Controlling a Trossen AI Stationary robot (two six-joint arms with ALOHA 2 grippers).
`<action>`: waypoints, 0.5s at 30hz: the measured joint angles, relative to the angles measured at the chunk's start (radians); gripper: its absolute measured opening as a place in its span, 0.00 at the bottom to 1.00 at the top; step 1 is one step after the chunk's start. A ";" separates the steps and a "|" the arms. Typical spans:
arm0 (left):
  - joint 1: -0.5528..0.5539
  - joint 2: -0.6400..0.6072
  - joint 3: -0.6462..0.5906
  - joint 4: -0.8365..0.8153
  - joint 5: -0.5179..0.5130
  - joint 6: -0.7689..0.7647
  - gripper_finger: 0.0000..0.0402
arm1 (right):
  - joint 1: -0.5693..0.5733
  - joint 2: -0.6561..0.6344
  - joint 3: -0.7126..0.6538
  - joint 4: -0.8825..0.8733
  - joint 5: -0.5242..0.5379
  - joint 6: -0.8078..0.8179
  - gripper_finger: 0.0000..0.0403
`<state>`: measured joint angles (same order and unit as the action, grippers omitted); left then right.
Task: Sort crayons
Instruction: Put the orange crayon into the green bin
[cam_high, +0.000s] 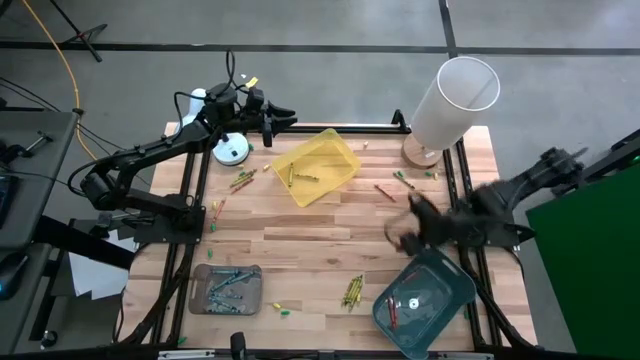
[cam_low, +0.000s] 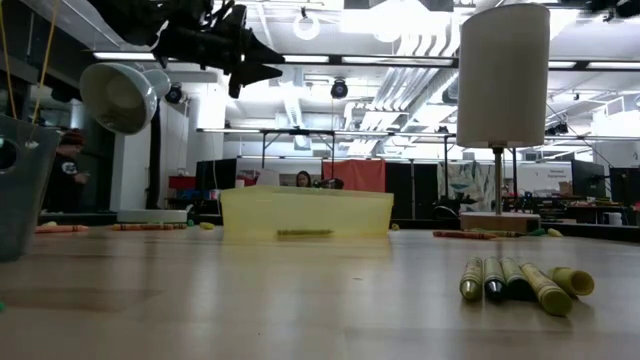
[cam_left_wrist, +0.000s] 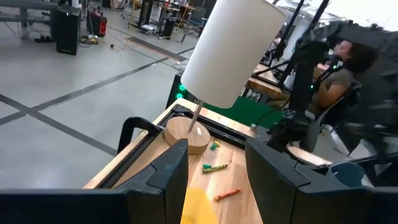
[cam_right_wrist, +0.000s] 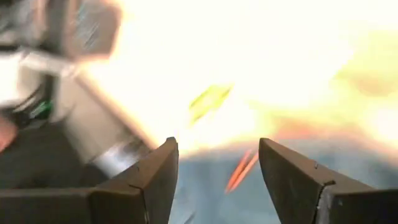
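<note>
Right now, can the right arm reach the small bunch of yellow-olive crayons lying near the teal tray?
Probably yes: the right gripper, open, is above the teal tray, and nothing stands between it and the yellow-olive crayons.

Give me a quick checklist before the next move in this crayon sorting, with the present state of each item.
1. Right pincer empty: ok, its dark fingers stand apart with nothing between them.
2. Thin red-orange crayon lying inside the teal plastic tray: ok.
3. Left pincer empty: ok, open and raised beyond the translucent yellow plastic tray.
4. Loose cluster of yellow-olive crayons lying unobstructed on the wooden tabletop: ok.
5. Grey tray holding green and blue crayons only: cannot tell, too small.
6. Tall white cylindrical lamp upright, away from both arms: ok.
</note>
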<state>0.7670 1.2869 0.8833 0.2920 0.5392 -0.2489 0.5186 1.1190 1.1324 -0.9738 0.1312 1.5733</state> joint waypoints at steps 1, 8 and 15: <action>0.000 0.000 0.000 0.001 0.000 -0.018 0.37 | -0.061 -0.006 0.000 -0.043 0.005 -0.067 0.54; 0.001 -0.020 0.000 0.078 0.100 -0.278 0.37 | -0.465 0.113 0.000 -0.097 0.045 -0.726 0.54; 0.000 -0.070 0.000 0.260 0.254 -0.425 0.37 | -0.716 0.347 -0.001 -0.053 0.001 -1.079 0.54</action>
<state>0.7670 1.2173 0.8833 0.5522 0.7935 -0.6742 -0.1977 1.4664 1.1312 -1.0268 0.1326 0.4943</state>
